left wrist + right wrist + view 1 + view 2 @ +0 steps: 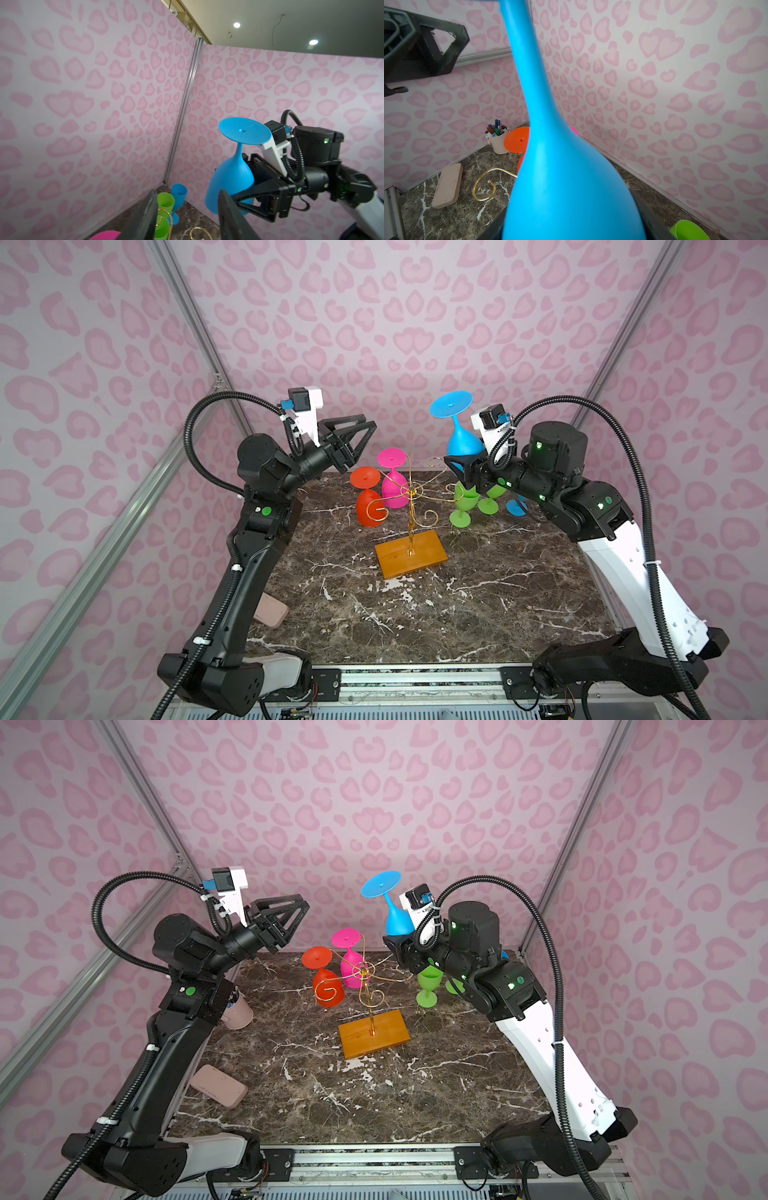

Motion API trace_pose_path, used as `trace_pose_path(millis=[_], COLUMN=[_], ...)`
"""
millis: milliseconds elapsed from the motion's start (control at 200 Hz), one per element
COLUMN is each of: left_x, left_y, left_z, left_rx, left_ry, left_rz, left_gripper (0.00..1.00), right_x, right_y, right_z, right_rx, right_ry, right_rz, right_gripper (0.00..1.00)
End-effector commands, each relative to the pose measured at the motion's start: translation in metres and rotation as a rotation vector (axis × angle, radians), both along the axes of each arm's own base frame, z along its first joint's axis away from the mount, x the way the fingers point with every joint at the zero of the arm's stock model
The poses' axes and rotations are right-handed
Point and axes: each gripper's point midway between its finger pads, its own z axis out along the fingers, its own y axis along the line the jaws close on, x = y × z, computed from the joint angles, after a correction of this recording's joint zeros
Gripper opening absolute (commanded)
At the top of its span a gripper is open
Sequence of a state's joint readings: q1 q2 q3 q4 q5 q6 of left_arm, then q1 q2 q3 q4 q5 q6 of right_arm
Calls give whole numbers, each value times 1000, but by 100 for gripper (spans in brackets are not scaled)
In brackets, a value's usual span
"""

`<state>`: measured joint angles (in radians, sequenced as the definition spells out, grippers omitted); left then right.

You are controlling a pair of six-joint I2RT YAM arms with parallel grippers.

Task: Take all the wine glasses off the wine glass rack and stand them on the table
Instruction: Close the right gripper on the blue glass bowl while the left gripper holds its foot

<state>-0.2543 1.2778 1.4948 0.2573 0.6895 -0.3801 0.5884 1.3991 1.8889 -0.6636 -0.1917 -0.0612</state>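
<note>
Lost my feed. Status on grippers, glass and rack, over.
Right gripper shut on blue wine glass, inverted, above wine glass rack. Left gripper open, empty. Path looks clear.

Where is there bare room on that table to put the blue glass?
The marble from the rack's base to the near edge, right of the case, is bare. The back is crowded: red, pink and green glasses around the rack.

Gold wire rack [409, 560] upright; blue wine glass [464, 443] inverted, aloft to its R.
</note>
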Motion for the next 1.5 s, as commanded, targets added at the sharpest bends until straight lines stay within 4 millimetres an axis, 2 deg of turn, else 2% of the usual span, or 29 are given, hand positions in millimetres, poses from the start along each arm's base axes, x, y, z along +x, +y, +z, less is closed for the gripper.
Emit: trace_pose_path(millis=[0,170,385,775,965,985,1125,1240,1415,1490], left_x=[-8,-18,-18,-9,-11,-12,-13,-15,-15,-15], left_y=[5,-18,-34,-37,-39,-39,-40,-39,-37,-36], left_z=[14,-4,-13,-11,-13,-13,-16,-16,-15,-12], left_rx=[166,351,432,449,455,457,464,468,473,472], left_ry=[-419,-675,-815,-868,-885,-886,-889,-898,-910,-911], left_rz=[176,119,76,110,99,95,87,93,113,127], left_gripper=[48,46,42,37,37,33,25,12,6,3], right_x=[0,1,-2,-11,-13,-13,-15,-16,-19,-20], right_y=[4,14,33,72,88,89,95,98,100,100], right_z=[-11,-19,-26,-42,-51,-52,-53,-54,-50,-49], right_rx=[-4,-7,-20,-46,-50,-50,-45,-39,-21,-13], right_ry=[54,104,144,194,223,226,231,236,236,239], right_rz=[13,52,103,199,234,236,249,257,269,271], right_gripper=[52,51,50,47,46,47,46,47,50,55])
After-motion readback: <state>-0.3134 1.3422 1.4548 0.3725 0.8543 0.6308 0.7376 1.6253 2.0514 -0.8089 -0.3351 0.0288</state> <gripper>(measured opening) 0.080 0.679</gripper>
